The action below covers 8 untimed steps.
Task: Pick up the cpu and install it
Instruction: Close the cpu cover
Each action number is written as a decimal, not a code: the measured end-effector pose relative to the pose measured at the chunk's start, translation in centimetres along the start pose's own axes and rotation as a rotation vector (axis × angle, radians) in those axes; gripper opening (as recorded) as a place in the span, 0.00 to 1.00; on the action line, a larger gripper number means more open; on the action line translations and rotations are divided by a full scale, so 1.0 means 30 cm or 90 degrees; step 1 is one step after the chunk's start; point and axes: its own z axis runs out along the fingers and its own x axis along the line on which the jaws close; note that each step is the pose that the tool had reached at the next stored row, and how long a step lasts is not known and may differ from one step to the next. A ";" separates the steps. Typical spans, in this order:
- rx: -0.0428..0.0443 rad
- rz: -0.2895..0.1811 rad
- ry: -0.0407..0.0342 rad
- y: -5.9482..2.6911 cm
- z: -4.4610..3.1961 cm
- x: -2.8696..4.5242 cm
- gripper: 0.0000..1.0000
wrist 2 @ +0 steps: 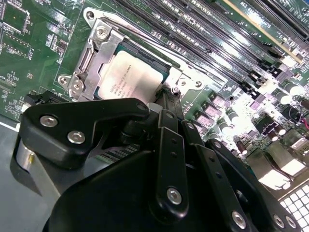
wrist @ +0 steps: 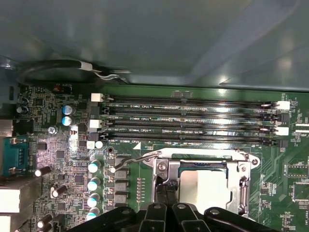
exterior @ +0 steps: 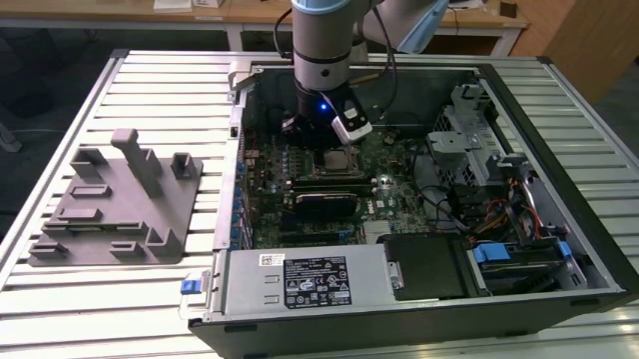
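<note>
Hovers with gripper [wrist 2: 166, 95] at edge of cpu [wrist 2: 128, 72] seated in socket [wrist 2: 84, 63], tips pressed together, pinching nothing, inside open case [exterior: 399, 323].

A lab: open computer case [exterior: 399, 325] on slatted table [exterior: 100, 299].

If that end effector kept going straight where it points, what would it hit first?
Probably the cpu lying in its metal-framed socket, near the chip's edge. The end effector points down at that spot; the remaining gap is hard to judge.
</note>
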 end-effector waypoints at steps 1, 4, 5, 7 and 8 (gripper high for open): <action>0.0000 0.000 0.0000 0.000 0.000 0.000 0.11; 0.0000 0.000 0.0000 0.000 -0.001 0.000 0.11; 0.0001 0.000 0.0001 0.000 -0.002 0.001 0.11; 0.0000 0.000 0.0000 0.000 -0.005 0.000 0.11; 0.0000 0.000 0.0000 0.000 -0.007 0.000 0.11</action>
